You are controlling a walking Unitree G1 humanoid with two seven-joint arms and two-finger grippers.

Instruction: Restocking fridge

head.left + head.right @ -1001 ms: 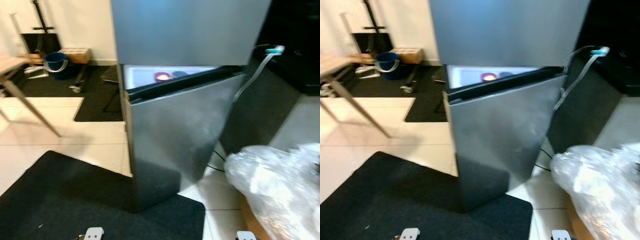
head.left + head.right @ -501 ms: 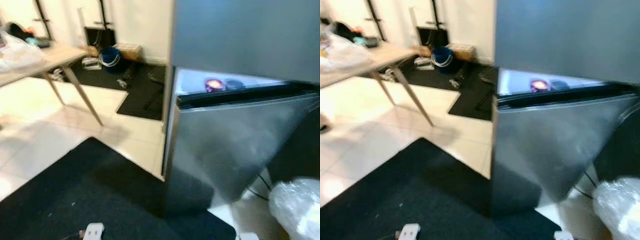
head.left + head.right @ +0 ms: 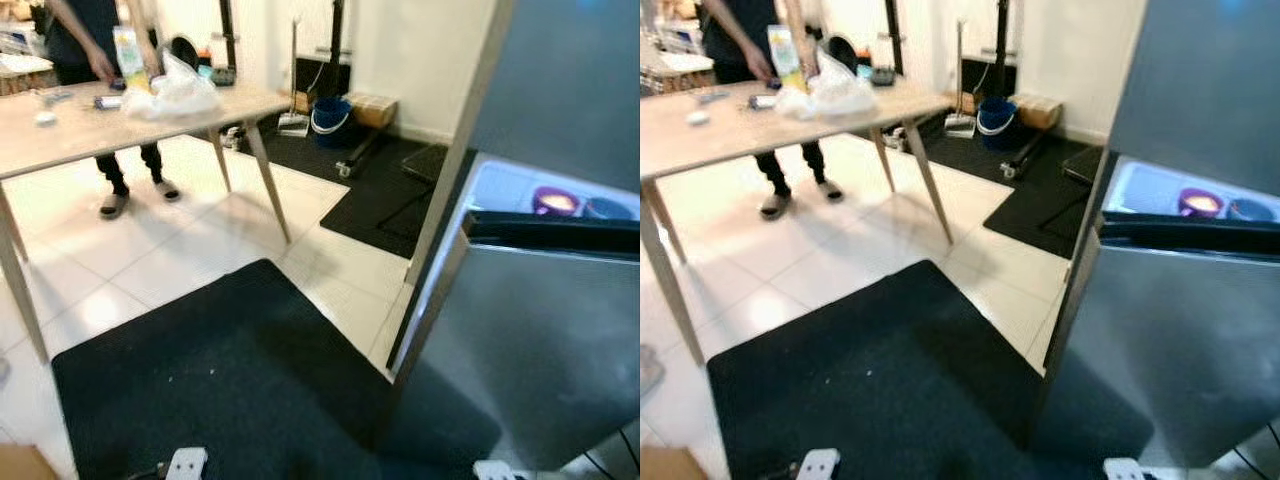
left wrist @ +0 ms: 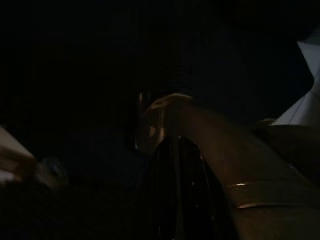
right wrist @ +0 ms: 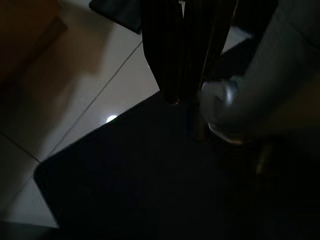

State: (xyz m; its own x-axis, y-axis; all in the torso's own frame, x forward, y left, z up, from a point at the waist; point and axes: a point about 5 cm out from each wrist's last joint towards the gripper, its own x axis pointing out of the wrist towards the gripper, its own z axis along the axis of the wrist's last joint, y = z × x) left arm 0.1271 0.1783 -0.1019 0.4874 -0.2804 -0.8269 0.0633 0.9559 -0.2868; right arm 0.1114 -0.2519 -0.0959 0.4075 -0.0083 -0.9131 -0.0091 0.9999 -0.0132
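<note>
Camera swung left since a second ago: fridge [image 3: 540, 340], door ajar, now at right; table [image 3: 130, 120] with bag [image 3: 175, 92] and person [image 3: 100, 60] revealed, likely next stop. Right gripper [image 5: 180, 75] fingers pressed together, hanging idle over mat [image 5: 150, 170]. Left gripper: too dark, cannot tell.

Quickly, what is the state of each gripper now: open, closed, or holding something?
Left gripper: too dark, cannot be told.
Right gripper: closed, holding nothing, hanging over the black mat.

Silver fridge [image 3: 545, 360] seen at right, standing upright on floor beside dark mat. Lower door swung ajar. Lit interior exposed above door edge; purple bowl [image 3: 553, 202] placed inside, darker item beside it.
</note>
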